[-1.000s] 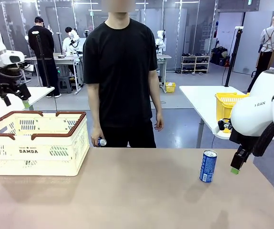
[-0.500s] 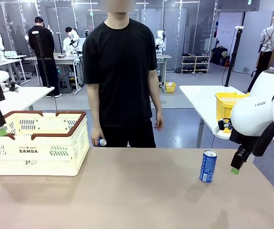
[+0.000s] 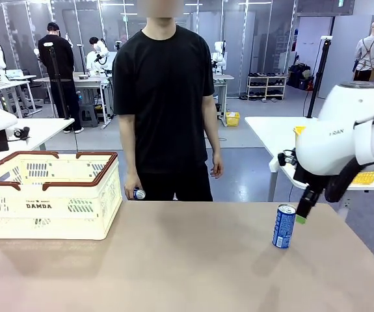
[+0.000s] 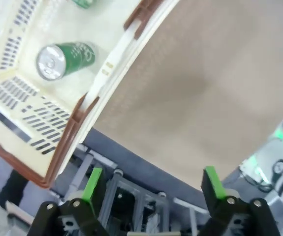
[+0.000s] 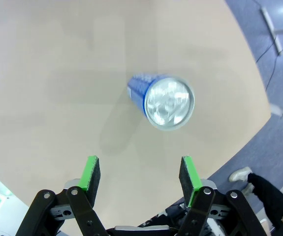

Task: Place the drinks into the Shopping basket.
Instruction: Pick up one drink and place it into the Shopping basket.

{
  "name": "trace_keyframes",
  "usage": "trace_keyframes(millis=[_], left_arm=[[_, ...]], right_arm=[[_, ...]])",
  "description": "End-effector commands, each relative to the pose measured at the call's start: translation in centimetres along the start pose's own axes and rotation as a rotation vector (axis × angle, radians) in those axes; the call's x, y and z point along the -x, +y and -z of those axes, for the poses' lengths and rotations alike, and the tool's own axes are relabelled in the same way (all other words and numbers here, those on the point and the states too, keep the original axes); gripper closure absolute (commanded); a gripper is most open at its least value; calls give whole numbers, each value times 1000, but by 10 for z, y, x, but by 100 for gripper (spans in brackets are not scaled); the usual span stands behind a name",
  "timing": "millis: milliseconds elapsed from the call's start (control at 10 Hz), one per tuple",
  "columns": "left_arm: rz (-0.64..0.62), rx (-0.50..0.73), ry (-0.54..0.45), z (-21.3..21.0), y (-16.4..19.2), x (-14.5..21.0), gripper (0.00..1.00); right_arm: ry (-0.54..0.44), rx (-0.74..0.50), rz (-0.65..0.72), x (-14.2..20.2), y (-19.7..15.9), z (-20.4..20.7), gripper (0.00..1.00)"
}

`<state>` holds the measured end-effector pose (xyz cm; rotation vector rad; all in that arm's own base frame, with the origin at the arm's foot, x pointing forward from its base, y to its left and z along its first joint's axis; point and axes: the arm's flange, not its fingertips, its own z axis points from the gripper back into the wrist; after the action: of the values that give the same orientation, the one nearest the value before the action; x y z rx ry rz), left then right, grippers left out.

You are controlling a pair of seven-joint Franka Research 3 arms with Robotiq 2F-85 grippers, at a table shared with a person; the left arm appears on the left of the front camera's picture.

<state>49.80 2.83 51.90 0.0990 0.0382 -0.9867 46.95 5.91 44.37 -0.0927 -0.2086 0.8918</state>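
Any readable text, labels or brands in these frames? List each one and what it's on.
"DAMDA": on the side wall of the cream Shopping basket.
Small line above "DAMDA" on the same wall: too small to read.
White print on the blue drink can: too blurred to read.
White lettering on the green drink can lying in the basket: blurred, unreadable.
Dark lettering on the right arm's white shell: not clearly legible.

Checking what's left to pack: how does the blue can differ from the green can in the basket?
The blue can is blue; the green can is green. The blue can stands upright on the bare table; the green can sits inside the Shopping basket. The right gripper hangs open to the right of the blue can; the left gripper, open, points past the green can. Both are small cans with silver tops.
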Motion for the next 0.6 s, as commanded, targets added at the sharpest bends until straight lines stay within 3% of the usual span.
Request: trace_keyframes(millis=[0, 500], left_arm=[[-39, 4, -17, -4, 1, 5, 2], [-39, 4, -17, -4, 1, 5, 2]], right_arm=[[7, -16, -41, -22, -9, -2, 19], [60, -44, -72, -49, -34, -13, 19]])
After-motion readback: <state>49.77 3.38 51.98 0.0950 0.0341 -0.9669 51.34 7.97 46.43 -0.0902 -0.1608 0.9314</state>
